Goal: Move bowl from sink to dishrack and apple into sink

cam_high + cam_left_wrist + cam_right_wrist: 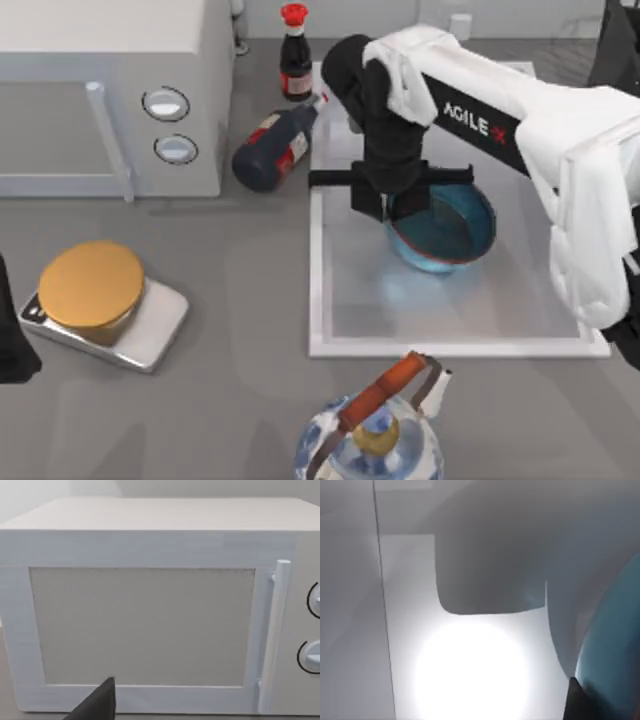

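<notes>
The blue bowl (450,228), teal inside, sits near the middle of the white sink (316,300). My right arm reaches in from the right. Its gripper (388,205) is at the bowl's left rim and looks shut on it, one side outside the rim and the other hidden under the wrist. The teal wall of the bowl (615,645) is close up in the right wrist view, over the pale sink floor (410,630). My left arm (10,340) stays parked at the table's left edge. The apple and the dishrack are out of view.
A white microwave (110,100) stands at the back left, facing the left wrist camera (150,625). One dark bottle (294,50) stands behind the sink and another (275,150) lies beside it. A scale with a golden disc (95,290) is front left. A blue-and-white kettle (370,440) stands in front of the sink.
</notes>
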Tool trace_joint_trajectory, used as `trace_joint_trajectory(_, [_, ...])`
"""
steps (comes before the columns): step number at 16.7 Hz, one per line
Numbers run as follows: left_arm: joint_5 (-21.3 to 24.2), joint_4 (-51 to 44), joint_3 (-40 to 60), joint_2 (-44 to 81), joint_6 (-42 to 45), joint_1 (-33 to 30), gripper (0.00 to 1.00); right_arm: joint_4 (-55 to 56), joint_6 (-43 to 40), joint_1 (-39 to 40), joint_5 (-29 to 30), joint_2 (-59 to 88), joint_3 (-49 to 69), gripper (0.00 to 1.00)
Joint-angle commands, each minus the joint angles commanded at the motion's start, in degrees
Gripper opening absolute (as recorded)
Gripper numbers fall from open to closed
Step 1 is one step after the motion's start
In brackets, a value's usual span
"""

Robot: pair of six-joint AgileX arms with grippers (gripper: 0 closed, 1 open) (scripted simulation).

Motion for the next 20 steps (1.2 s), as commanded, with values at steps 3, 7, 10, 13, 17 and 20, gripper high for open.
trace_joint_trajectory(3, [0.0, 0.0, 0.0, 0.0, 0.0, 0.0, 1.0, -7.1, 2.7, 3.0, 0.5, -7.6, -4.2, 0.0])
trace_joint_trajectory(7, [0.0, 0.0, 0.0, 0.0, 0.0, 0.0, 1.0, -16.4, 8.1, 9.4, 1.2, -22.1, -11.8, 0.0])
trace_joint_trajectory(10, [0.0, 0.0, 0.0, 0.0, 0.0, 0.0, 1.0, -21.4, 13.4, 14.6, 1.7, -34.0, -18.6, 0.0])
trace_joint_trajectory(13, [0.0, 0.0, 0.0, 0.0, 0.0, 0.0, 1.0, -24.3, 18.8, 19.5, 2.2, -45.0, -25.2, 0.0])
trace_joint_trajectory(17, [0.0, 0.0, 0.0, 0.0, 0.0, 0.0, 1.0, -24.9, 23.9, 24.9, 2.6, -55.5, -31.5, 0.0])
trace_joint_trajectory(20, [0.0, 0.0, 0.0, 0.0, 0.0, 0.0, 1.0, -24.6, 25.6, 26.9, 2.7, -58.6, -33.5, 0.0])
